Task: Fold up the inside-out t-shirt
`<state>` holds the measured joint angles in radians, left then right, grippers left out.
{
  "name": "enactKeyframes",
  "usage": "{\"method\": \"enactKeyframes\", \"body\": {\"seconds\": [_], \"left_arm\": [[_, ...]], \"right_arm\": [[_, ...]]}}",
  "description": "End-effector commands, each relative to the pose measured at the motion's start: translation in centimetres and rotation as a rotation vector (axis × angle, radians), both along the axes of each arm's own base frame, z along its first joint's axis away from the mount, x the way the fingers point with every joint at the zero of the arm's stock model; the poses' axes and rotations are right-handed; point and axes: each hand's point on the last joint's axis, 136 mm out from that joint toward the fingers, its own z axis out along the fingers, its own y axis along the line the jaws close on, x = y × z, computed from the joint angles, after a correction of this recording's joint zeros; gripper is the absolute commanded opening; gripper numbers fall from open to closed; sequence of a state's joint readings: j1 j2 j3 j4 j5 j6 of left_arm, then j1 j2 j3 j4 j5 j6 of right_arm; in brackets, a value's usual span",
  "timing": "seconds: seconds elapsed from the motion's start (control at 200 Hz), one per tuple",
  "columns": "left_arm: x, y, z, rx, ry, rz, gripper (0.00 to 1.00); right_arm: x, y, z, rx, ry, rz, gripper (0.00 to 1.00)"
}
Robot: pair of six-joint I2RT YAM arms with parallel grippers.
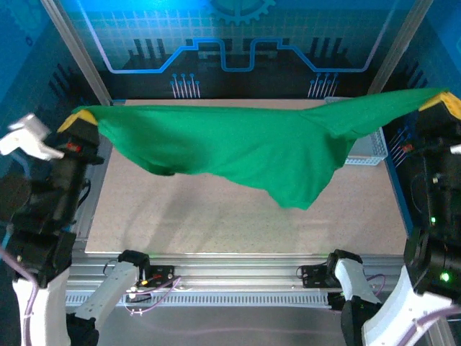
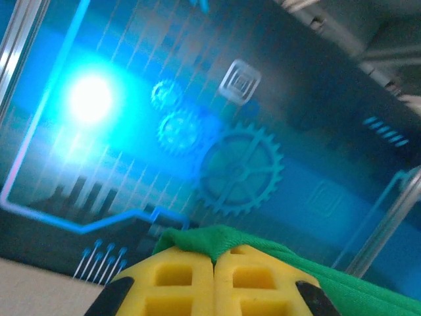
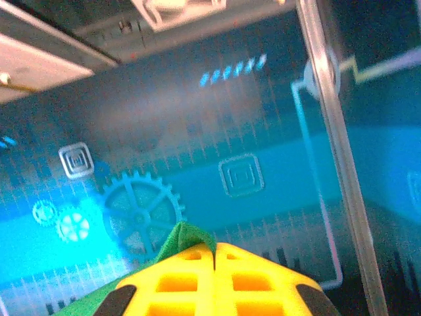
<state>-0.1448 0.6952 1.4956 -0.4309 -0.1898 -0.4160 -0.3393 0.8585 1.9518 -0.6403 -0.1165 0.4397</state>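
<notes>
The bright green t-shirt [image 1: 252, 144] hangs in the air, stretched wide across the table between both arms, its lower edge sagging to a point at centre right. My left gripper [image 1: 81, 117] is shut on its left end at the table's left side. In the left wrist view the yellow fingers [image 2: 177, 283] press together with a green fold [image 2: 210, 238] pinched at their tips [image 2: 214, 258]. My right gripper [image 1: 444, 101] is shut on the right end, held higher. The right wrist view has a green fold [image 3: 183, 238] clamped between the tips [image 3: 214, 250].
A white mesh basket [image 1: 369, 149] stands at the back right of the beige tabletop [image 1: 216, 216], partly behind the cloth. Metal frame posts rise at both back corners, with a blue patterned wall behind. The aluminium rail [image 1: 238, 277] runs along the near edge.
</notes>
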Motion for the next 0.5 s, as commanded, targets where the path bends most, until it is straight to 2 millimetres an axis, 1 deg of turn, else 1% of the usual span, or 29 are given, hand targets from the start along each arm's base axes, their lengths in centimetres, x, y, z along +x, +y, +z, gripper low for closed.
{"method": "enactKeyframes", "body": {"seconds": [0.0, 0.11, 0.17, 0.22, 0.265, 0.305, 0.345, 0.355, 0.36, 0.445, 0.495], "left_arm": [[0.3, -0.1, 0.0, -0.016, -0.037, -0.007, 0.00], [-0.2, -0.1, -0.4, -0.027, -0.062, -0.017, 0.00], [0.0, -0.1, -0.5, -0.033, -0.066, -0.015, 0.00], [0.8, -0.2, -0.8, -0.031, -0.050, -0.012, 0.00], [2.1, -0.2, -1.3, -0.025, -0.015, -0.003, 0.00], [3.9, -0.2, -2.0, -0.020, 0.040, 0.010, 0.00], [5.8, -0.4, -2.9, -0.008, 0.092, 0.014, 0.00], [6.1, -0.4, -3.0, -0.007, 0.098, 0.014, 0.00], [6.6, -0.5, -3.3, -0.005, 0.113, 0.015, 0.00], [11.1, -1.2, -6.2, 0.013, 0.234, 0.011, 0.00], [13.7, -1.7, -8.3, 0.018, 0.305, 0.003, 0.00]], "right_arm": [[-1.2, -1.5, 0.9, 0.007, -0.044, -0.106, 0.00], [-1.8, -1.5, 0.8, 0.015, -0.061, -0.112, 0.00], [-2.0, -1.6, 0.7, 0.024, -0.073, -0.120, 0.00], [-1.9, -1.8, 0.9, 0.031, -0.084, -0.121, 0.00], [-1.1, -2.0, 0.8, 0.038, -0.080, -0.114, 0.00], [0.1, -2.2, 0.6, 0.047, -0.064, -0.103, 0.00], [1.8, -2.6, 0.2, 0.059, -0.037, -0.090, 0.00], [2.4, -2.7, 0.1, 0.064, -0.028, -0.087, 0.00], [2.6, -2.8, 0.0, 0.066, -0.024, -0.086, 0.00], [7.5, -3.7, -1.7, 0.091, 0.053, -0.041, 0.00], [10.9, -4.5, -3.4, 0.116, 0.115, -0.017, 0.00]]}}
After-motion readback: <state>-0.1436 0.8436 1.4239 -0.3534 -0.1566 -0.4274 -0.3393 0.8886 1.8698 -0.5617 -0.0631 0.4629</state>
